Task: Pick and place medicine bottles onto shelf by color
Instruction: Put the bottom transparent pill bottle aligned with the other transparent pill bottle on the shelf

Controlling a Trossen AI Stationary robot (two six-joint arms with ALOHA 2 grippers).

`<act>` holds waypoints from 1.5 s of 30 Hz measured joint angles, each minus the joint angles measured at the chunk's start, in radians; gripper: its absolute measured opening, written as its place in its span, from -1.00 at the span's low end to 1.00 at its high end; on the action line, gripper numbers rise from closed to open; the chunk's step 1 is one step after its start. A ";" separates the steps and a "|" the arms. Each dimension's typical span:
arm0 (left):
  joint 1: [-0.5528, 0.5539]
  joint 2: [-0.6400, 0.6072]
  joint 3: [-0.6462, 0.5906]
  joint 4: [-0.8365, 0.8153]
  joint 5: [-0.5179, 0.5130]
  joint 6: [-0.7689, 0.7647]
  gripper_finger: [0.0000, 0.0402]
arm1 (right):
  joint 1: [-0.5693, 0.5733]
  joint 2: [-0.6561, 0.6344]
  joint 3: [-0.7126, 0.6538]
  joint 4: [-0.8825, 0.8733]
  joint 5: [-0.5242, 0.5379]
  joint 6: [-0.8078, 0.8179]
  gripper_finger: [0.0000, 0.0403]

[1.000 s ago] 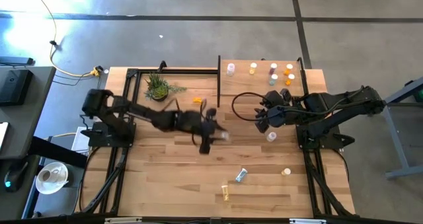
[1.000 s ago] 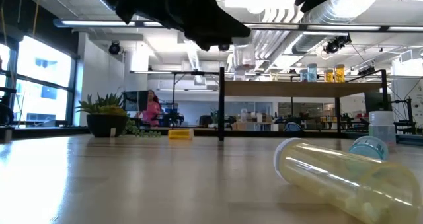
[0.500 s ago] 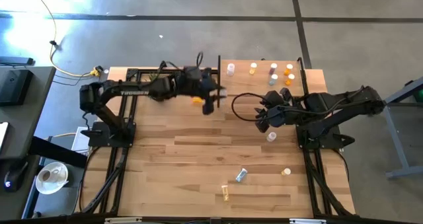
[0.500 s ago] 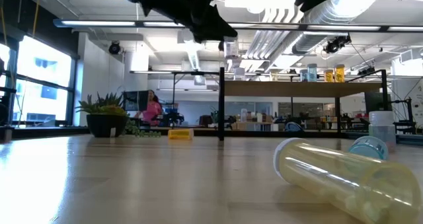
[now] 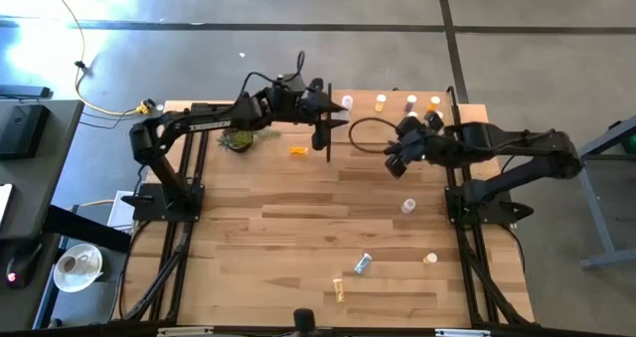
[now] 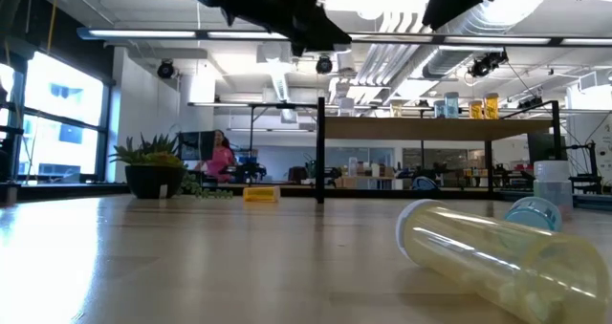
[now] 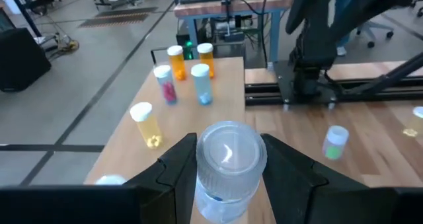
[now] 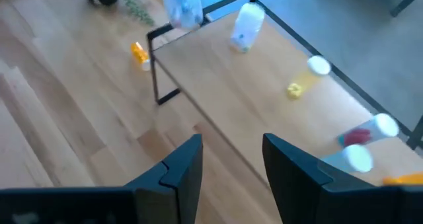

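A clear bottle (image 7: 228,164) is gripped by the left hand (image 5: 332,120) above the shelf's (image 5: 373,128) near-left corner, beside a standing clear bottle (image 5: 347,103). Lowered carelessly, that neighbour could be toppled. The right hand (image 5: 396,163), held open and empty, hovers over the shelf's front edge.

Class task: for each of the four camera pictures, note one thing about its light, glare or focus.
High view: strong glare whitens the floor at upper left. Low view: bright ceiling lights and windows leave the arms overhead as dark silhouettes; the nearest yellow bottle looms large and soft. Left wrist view: the clear bottle held in the left gripper is blurred from closeness. Right wrist view: the whole picture is soft, with a blue tint at top.
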 joint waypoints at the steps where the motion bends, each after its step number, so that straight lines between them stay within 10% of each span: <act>1: 0.001 0.016 0.017 -0.004 0.000 0.004 -0.33 | -0.012 -0.003 0.008 -0.005 -0.009 -0.015 -0.26; 45: 0.067 0.235 0.099 -0.038 -0.036 -0.109 -0.29 | -0.186 -0.019 0.048 -0.063 -0.035 -0.163 -0.26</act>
